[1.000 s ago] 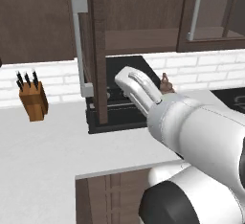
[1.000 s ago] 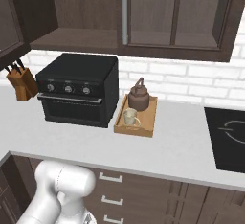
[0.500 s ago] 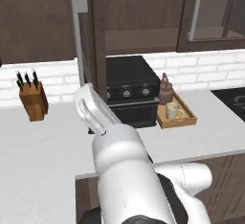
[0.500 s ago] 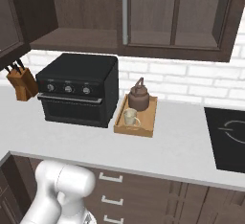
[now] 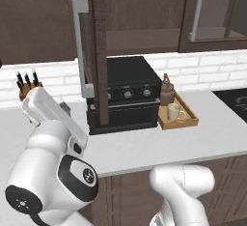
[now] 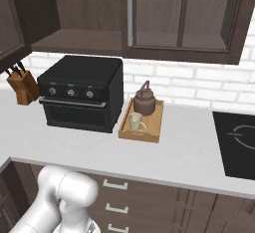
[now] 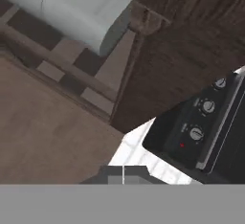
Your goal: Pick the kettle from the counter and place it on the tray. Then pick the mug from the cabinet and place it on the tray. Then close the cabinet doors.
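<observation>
Kettle (image 6: 145,99) and mug (image 6: 135,122) sit together on the tray (image 6: 151,133) at the oven's (image 6: 82,98) three o'clock, so only the open cabinet door (image 5: 94,51) remains, claw (image 7: 123,176) pinched shut and empty, apparently for pushing.

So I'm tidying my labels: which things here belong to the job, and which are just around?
Job:
kettle, on the tray
mug, on the tray
tray
cabinet
cabinet door, open
counter

Just around:
oven
knife block
cooktop
</observation>
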Controlling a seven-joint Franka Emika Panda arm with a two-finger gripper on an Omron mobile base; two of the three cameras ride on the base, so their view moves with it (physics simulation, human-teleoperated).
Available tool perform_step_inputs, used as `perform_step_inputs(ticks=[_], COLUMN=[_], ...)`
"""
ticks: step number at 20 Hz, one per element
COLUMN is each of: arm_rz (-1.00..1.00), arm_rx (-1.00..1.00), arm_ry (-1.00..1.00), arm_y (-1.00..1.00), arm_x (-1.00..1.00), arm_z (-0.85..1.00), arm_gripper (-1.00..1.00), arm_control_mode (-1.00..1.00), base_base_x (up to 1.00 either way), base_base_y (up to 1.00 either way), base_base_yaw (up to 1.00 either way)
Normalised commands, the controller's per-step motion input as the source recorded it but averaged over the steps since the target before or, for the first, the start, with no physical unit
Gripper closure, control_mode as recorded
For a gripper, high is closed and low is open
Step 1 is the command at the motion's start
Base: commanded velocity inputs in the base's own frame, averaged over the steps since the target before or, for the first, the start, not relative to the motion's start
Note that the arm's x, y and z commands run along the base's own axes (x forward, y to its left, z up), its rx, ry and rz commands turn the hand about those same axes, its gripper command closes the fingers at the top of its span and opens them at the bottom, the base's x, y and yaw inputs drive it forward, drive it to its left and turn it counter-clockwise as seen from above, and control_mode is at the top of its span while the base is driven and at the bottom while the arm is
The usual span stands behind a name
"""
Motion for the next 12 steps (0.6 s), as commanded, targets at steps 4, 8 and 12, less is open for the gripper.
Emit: perform_step_inputs(ticks=[4, 8, 12], arm_rz=[-0.12, -0.17, -0.20], arm_rx=[0.01, 0.03, 0.01], arm_ry=[0.18, 0.12, 0.00], arm_y=[-0.19, -0.98, -1.00], arm_x=[0.81, 0.61, 0.06], arm_z=[0.02, 0.31, 0.60], arm_gripper=[1.00, 1.00, 1.00], arm_control_mode=[-1.00, -1.00, -1.00], base_base_x=[0.00, 0.00, 0.00], base_base_y=[0.00, 0.00, 0.00], base_base_yaw=[0.00, 0.00, 0.00])
